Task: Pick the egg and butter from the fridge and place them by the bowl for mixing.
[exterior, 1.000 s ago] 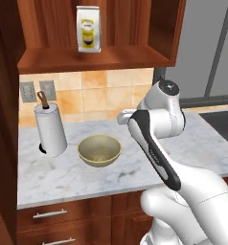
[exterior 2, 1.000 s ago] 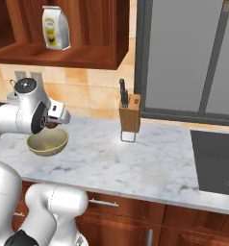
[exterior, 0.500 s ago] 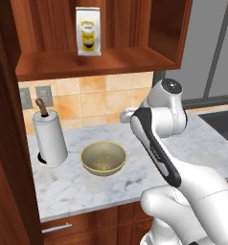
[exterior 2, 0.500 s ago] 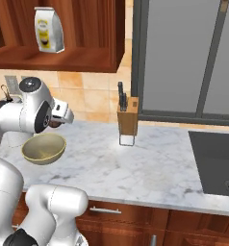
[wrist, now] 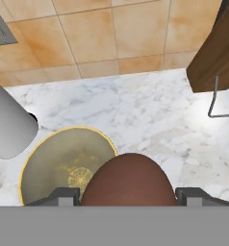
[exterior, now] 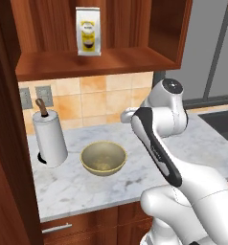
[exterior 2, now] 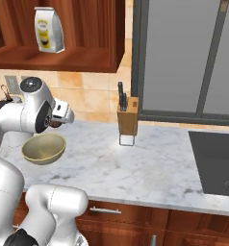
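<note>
**Egg held in the claw above the marble surface, beside the bowl**

Hand view: the claw (wrist: 128, 194) is pinching the egg (wrist: 129, 180), a reddish-brown ball seated between the two dark finger tips (wrist: 63, 196). Below and to the left of the egg in this view lies the bowl (wrist: 44, 166), tan-olive with a lighter rim, standing on the marble surface (wrist: 150, 115).

Left base view: the bowl (exterior: 103, 158) stands just beside a white paper towel roll (exterior: 49, 139) at the rear of the surface (exterior: 68, 186). The arm (exterior: 156, 143) reaches over the surface to the right of the bowl. A yellow-and-white bag (exterior: 89, 31) stands on the wooden shelf (exterior: 96, 60) above.

Right base view: a knife block (exterior 2: 127, 116) stands on the surface, well apart from the bowl (exterior 2: 44, 148). The grey window (exterior 2: 184, 57) rises behind it.
</note>
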